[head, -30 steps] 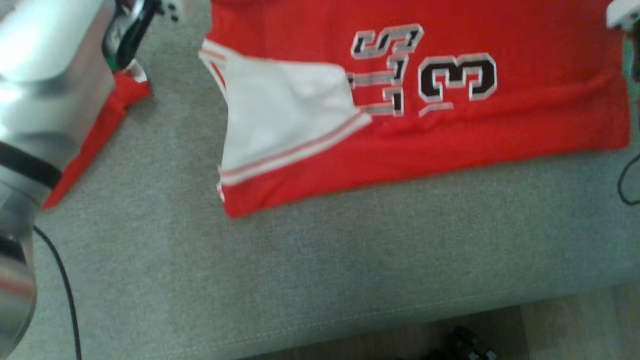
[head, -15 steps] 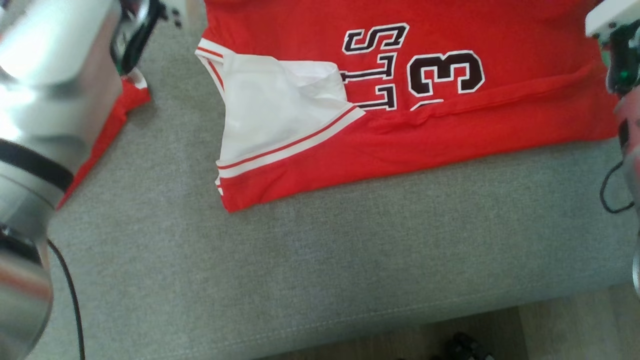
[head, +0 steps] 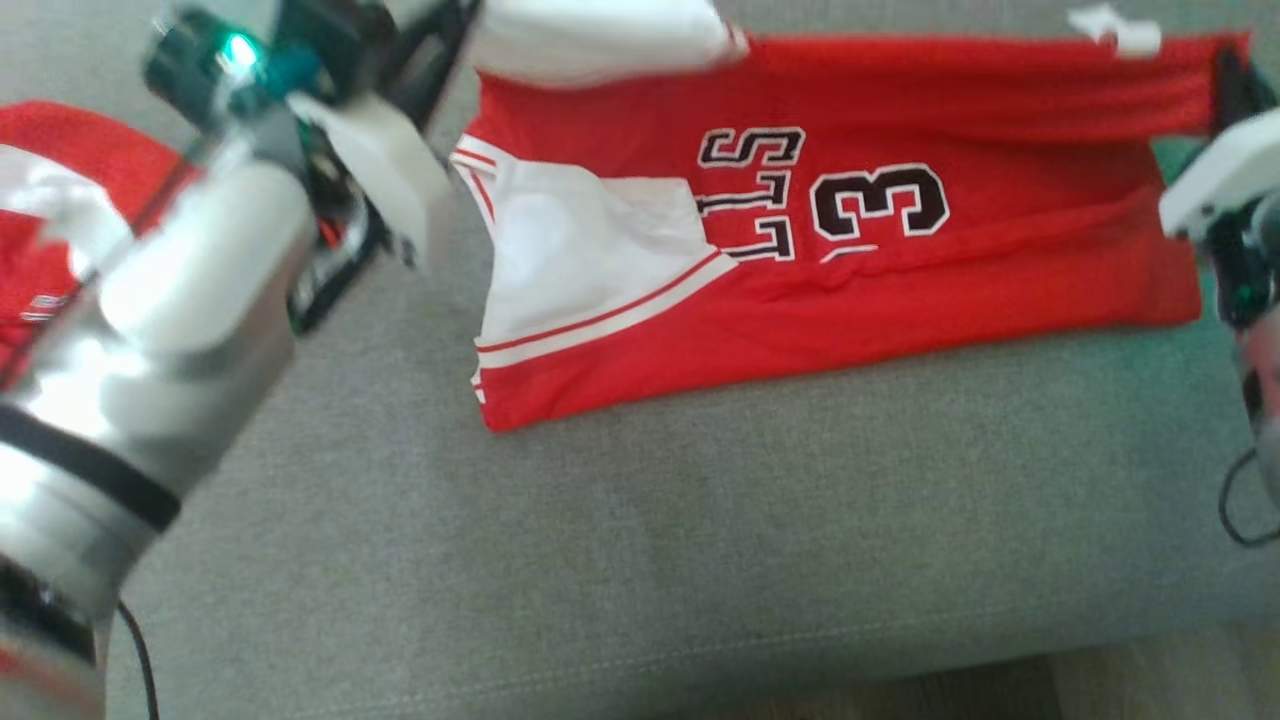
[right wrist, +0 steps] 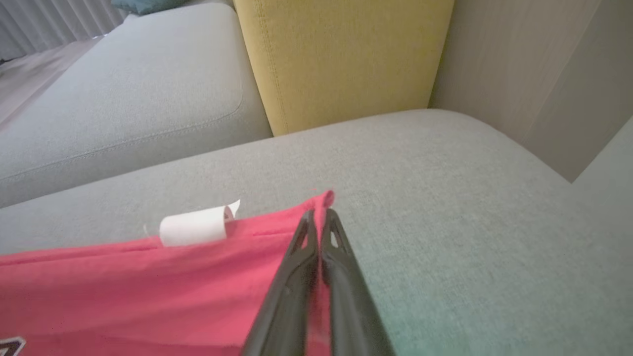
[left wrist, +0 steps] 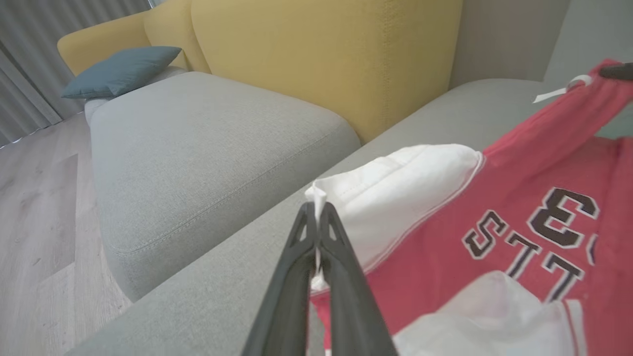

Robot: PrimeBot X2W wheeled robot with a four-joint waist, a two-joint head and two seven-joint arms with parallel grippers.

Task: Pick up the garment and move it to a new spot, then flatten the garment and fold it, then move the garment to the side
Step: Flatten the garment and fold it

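Observation:
The garment (head: 900, 290) is a red jersey with white sleeves, a dark "3" and letters, lying on the grey sofa seat (head: 640, 520). Its far edge is raised and stretched between both grippers. My left gripper (head: 465, 30) is at the far left, and in the left wrist view the left gripper (left wrist: 316, 217) is shut on the white sleeve's edge (left wrist: 395, 183). My right gripper (head: 1228, 80) is at the far right corner. In the right wrist view the right gripper (right wrist: 319, 215) is shut on the red hem corner (right wrist: 324, 198), beside a white label (right wrist: 195, 225).
More red fabric (head: 40, 150) lies at the left behind my left forearm (head: 150, 330). A yellow backrest (left wrist: 321, 54) stands behind the seat, with a second grey cushion (left wrist: 198, 138) and a blue pillow (left wrist: 118, 71) beyond. The seat's front edge (head: 640, 650) meets wooden floor.
The head view has shifted, bringing the garment's far edge into the picture. My left arm has swung up and in over the garment's far left, with the white sleeve lifted in it.

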